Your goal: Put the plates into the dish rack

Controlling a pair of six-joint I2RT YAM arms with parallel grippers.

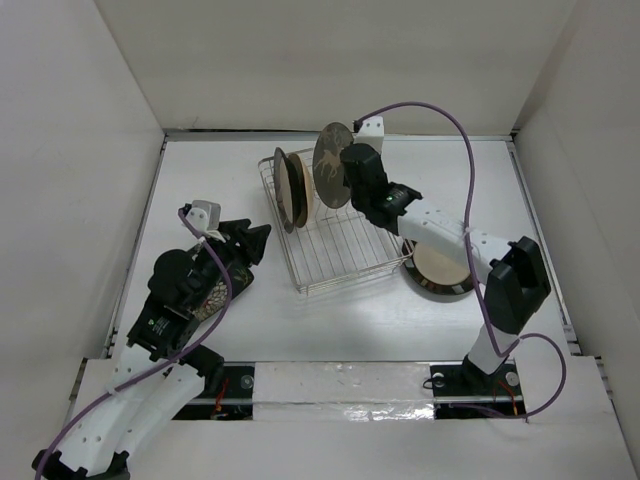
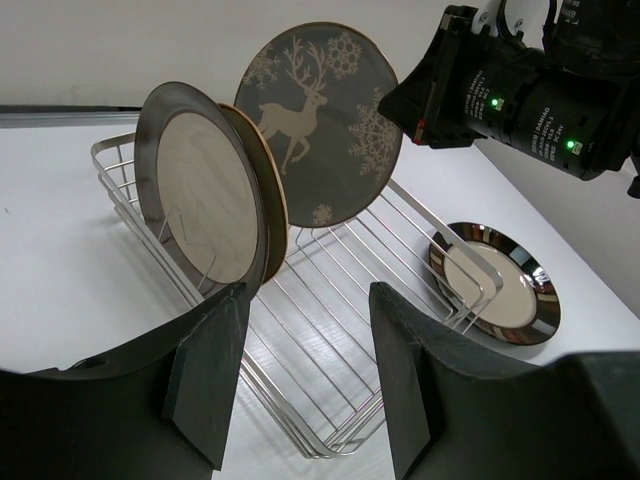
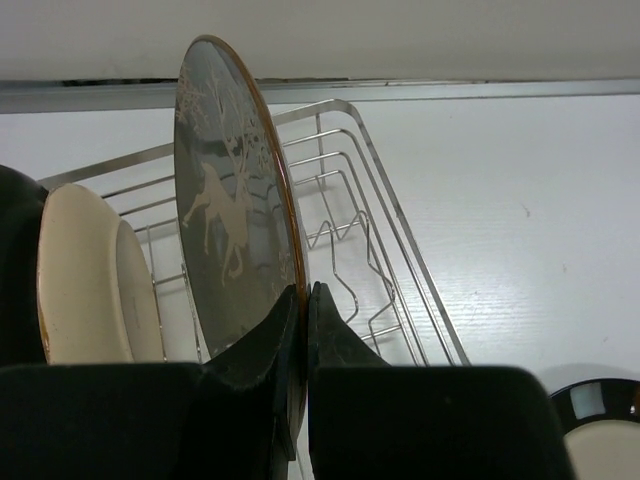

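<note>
Top external view: the floral plate lies on the table beneath the left arm. Only a patterned strip of it shows; the rest is covered. The right arm crosses over the loose dark-rimmed plate, which lies flat on the table just beside the right edge of the dish rack, so part of its rim is hidden. Whether the lower edge of the deer plate touches the rack wires cannot be told. In the right wrist view the racked plates are cut off at the left border.

Dish rack contents: the racked dark-rimmed plate and the tan plate stand on edge, close together, at the far-left end. The deer plate is upright over the rack, just beside the tan plate.

Right gripper: fingers clamped on the deer plate's rim.

Left gripper: jaws partly open with nothing between them, near the rack's left side.
</note>
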